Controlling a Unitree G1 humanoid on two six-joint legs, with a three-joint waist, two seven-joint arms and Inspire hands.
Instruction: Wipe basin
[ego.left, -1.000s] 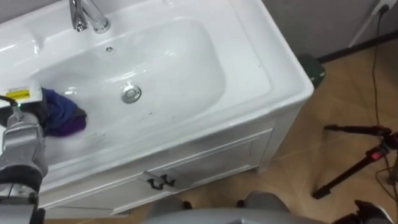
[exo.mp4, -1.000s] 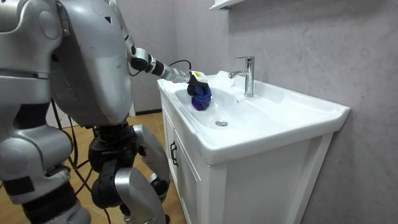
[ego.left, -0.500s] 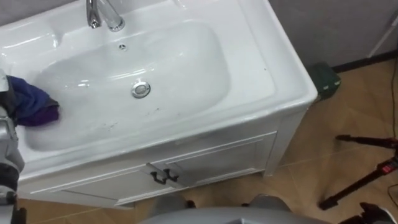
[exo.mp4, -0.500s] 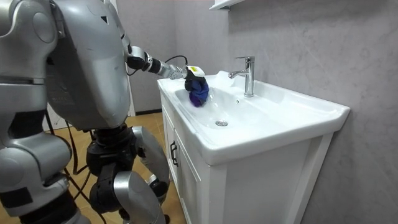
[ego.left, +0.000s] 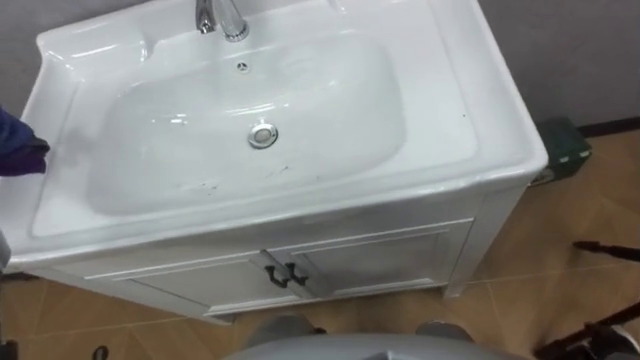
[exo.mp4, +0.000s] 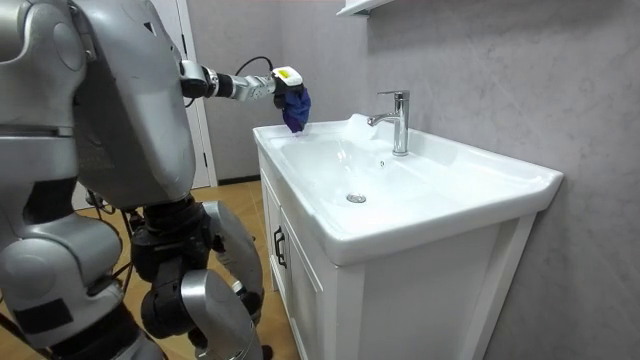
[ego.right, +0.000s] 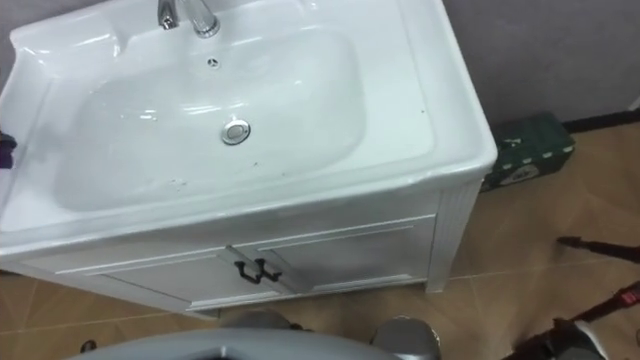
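Blue cloth (exo.mp4: 294, 109) lifted off basin (exo.mp4: 450, 178) by left hand (exo.mp4: 279, 86).

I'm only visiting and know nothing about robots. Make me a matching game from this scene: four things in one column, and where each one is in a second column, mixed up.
Things:
1. blue cloth
2. faucet
3. drain
4. green box

Places:
A. on the floor, to the right of the cabinet
B. in the bottom of the basin
C. hanging from the robot's left hand, up over the basin's left end
D. on the basin's back rim, by the wall

Pairs: 1-C, 2-D, 3-B, 4-A
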